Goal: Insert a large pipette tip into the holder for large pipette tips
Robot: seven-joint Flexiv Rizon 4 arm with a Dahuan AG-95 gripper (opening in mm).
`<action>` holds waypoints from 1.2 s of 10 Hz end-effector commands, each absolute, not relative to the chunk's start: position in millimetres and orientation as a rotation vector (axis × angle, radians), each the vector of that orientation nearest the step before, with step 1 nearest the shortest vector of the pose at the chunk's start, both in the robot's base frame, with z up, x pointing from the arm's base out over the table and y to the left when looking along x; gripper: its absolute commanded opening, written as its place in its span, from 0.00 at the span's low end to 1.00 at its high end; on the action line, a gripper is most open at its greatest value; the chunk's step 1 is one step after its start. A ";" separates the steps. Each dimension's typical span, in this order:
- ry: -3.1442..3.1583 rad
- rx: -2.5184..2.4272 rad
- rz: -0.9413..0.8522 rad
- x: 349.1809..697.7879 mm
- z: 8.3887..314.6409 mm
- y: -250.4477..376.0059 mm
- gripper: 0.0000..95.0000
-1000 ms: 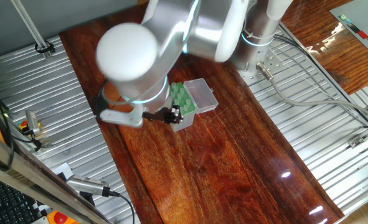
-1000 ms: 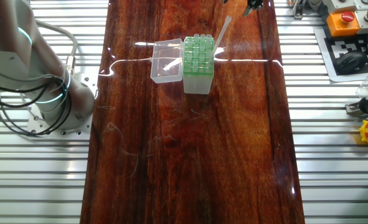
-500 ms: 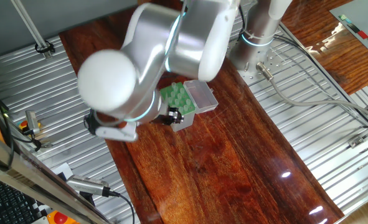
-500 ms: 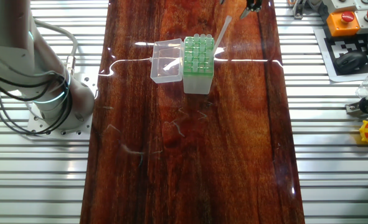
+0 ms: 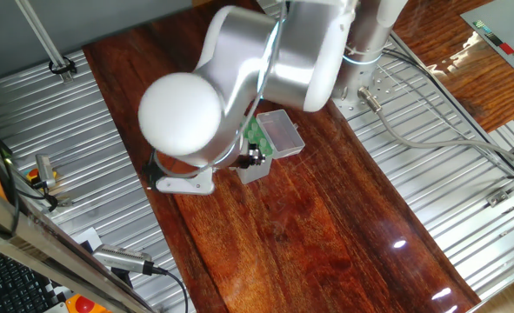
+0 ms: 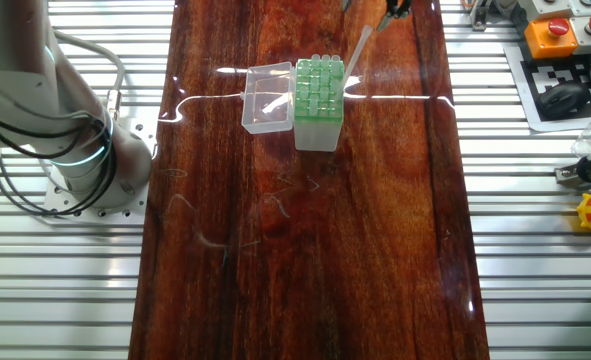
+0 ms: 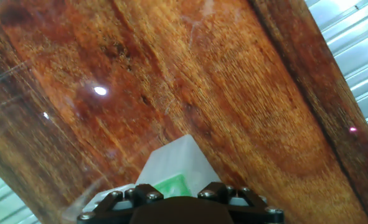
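Tip (image 6: 357, 52) lies on counter (image 6: 375, 220), leaning against holder (image 6: 317, 103). Jaws are partly open. Risk: a sloppy approach knocks the tip or shifts the holder.

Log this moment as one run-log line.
pincer: near pipette tip's top, partly open | large pipette tip: leaning beside holder | holder: lid open

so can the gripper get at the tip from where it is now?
Probably yes. The tip leans on the holder at its far right corner, wide end up and free, only the gripper over it. The gripper hangs above that end, mostly out of frame, jaws partly open.
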State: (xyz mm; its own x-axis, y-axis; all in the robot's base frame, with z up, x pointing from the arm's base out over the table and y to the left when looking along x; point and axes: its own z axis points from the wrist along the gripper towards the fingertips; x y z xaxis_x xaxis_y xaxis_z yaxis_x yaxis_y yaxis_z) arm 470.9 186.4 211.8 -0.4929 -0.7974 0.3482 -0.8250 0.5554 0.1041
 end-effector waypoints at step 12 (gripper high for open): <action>-2.289 1.404 0.227 478.9 195.1 189.2 0.40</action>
State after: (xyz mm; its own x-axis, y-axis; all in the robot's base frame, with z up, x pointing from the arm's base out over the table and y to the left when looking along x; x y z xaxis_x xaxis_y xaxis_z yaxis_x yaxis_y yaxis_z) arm 479.4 189.5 195.1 -0.3824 -0.8059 0.4520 -0.8789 0.4683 0.0913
